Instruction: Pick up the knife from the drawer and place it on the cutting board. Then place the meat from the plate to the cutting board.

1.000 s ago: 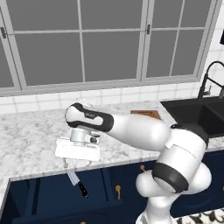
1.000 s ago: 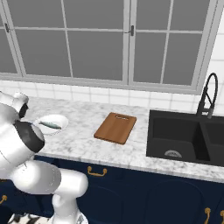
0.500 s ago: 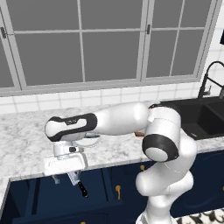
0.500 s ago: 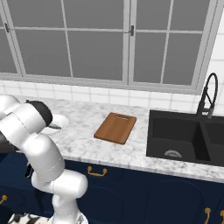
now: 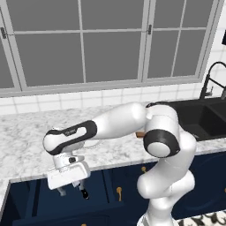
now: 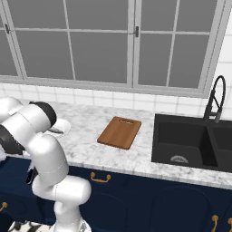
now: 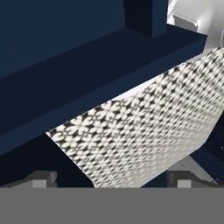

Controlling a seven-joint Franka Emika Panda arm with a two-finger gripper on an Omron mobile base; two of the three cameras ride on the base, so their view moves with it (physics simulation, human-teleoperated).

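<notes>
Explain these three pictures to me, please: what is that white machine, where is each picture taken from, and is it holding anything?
The white machine is a robot arm on a base that can drive, in a computer-rendered kitchen. Two pictures come from cameras on the base, looking forward past the arm from its left and from its right. The third comes from a camera on the hand itself, looking along the gripper; it sees navy drawer wood and patterned floor.

In the left base view the arm bends down in front of the counter, and its gripper hangs with the jaws open and nothing between them, over the open drawer.

In the right base view a wooden cutting board lies bare on the marble counter beside the black sink. A white plate peeks out behind the arm.
</notes>
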